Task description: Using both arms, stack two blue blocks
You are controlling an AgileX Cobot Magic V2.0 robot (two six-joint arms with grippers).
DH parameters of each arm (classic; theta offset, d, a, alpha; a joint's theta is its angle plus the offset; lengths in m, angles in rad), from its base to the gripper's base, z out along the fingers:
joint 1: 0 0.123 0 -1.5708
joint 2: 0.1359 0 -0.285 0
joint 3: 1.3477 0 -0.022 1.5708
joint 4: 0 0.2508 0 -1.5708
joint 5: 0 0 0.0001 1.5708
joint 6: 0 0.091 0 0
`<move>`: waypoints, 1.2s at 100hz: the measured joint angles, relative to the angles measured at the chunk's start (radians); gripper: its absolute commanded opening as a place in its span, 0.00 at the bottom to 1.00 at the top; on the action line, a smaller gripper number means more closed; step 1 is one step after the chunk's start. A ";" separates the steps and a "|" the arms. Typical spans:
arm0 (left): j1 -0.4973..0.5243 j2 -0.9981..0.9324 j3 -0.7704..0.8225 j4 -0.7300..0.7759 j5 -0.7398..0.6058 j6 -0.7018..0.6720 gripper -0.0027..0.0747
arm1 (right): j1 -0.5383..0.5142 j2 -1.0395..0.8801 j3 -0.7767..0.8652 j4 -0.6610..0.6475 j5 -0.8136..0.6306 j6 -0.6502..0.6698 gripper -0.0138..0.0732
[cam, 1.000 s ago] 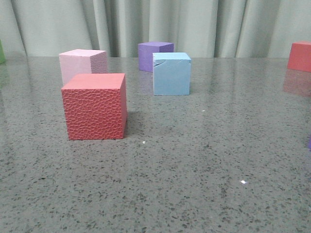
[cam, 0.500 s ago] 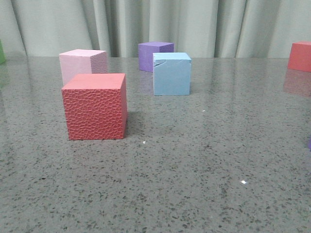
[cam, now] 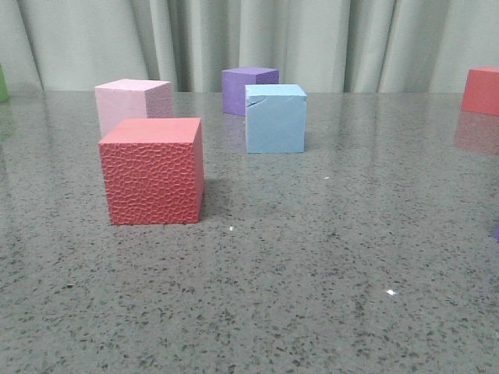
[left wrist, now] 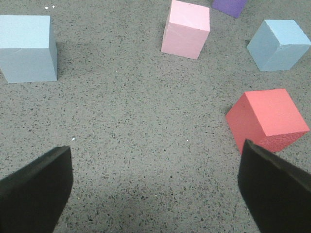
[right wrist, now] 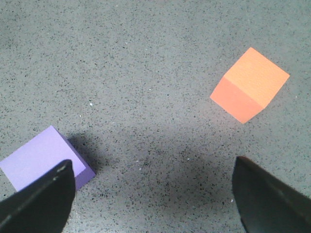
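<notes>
Two blue blocks (left wrist: 28, 47) (left wrist: 282, 44) flat on the table (cam: 327, 257), well apart (cubes, no long axis); both arms' fingers (left wrist: 34, 194) (right wrist: 36, 201) spread, empty.

The left gripper (left wrist: 155, 189) hangs above the counter (left wrist: 146, 126) with its two black fingers (left wrist: 34, 191) spread wide, nothing between them. The right gripper (right wrist: 153, 194) hovers likewise, fingers (right wrist: 39, 199) wide apart and empty.
</notes>
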 measured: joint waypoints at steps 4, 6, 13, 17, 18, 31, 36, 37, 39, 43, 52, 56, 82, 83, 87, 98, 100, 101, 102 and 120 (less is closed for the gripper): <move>0.000 0.000 0.000 0.000 0.000 0.000 0.89 | 0.000 0.000 0.002 0.000 0.000 0.000 0.90; 0.000 0.000 0.000 0.000 -0.002 0.000 0.89 | 0.000 0.000 0.004 0.000 0.000 0.000 0.90; 0.000 0.000 -0.007 0.006 -0.010 0.000 0.89 | 0.000 0.000 0.006 0.000 0.000 0.000 0.90; 0.000 0.005 -0.015 0.019 -0.014 -0.002 0.89 | 0.000 0.000 0.006 0.000 0.000 0.000 0.90; 0.000 0.008 -0.020 0.022 -0.014 -0.004 0.89 | 0.000 0.000 0.006 0.000 0.000 0.000 0.90; 0.000 0.063 -0.089 0.096 -0.015 -0.026 0.89 | 0.000 0.000 0.006 0.004 0.000 0.000 0.90; 0.000 0.096 -0.128 0.130 -0.015 -0.032 0.89 | 0.000 0.000 0.006 0.004 0.000 0.000 0.90; 0.000 0.106 -0.133 0.135 -0.015 -0.034 0.89 | 0.000 0.000 0.006 0.004 0.000 0.000 0.90; 0.000 0.122 -0.149 0.151 -0.015 -0.039 0.89 | 0.000 0.000 0.006 0.006 0.000 0.000 0.90; 0.000 0.151 -0.181 0.183 -0.015 -0.052 0.89 | 0.000 0.000 0.006 0.006 0.000 0.000 0.90; 0.000 0.232 -0.247 0.252 -0.013 -0.076 0.89 | 0.000 0.000 0.006 0.008 0.000 0.000 0.90; 0.000 0.272 -0.280 0.274 -0.008 -0.081 0.89 | 0.000 0.000 0.006 0.012 0.000 0.000 0.90; 0.002 0.521 -0.453 0.376 0.009 -0.088 0.89 | 0.000 0.000 0.006 0.015 0.000 0.000 0.90; 0.002 0.528 -0.461 0.378 0.009 -0.088 0.89 | 0.000 0.000 0.006 0.015 0.000 0.000 0.90; 0.010 0.565 -0.480 0.381 0.011 -0.088 0.89 | 0.000 0.000 0.006 0.017 0.000 0.000 0.90; 0.057 0.654 -0.532 0.379 0.013 -0.088 0.89 | 0.000 0.000 0.006 0.017 0.000 0.000 0.90; 0.065 0.669 -0.540 0.377 0.013 -0.088 0.89 | 0.000 0.000 0.006 0.017 0.000 0.000 0.90; 0.072 0.674 -0.542 0.377 0.013 -0.088 0.89 | 0.000 0.000 0.006 0.017 0.000 0.000 0.90; 0.076 0.684 -0.544 0.377 0.013 -0.088 0.89 | 0.000 0.000 0.006 0.017 0.000 0.000 0.90; 0.162 0.785 -0.585 0.303 0.011 -0.031 0.89 | 0.000 0.000 0.006 0.017 0.000 0.000 0.90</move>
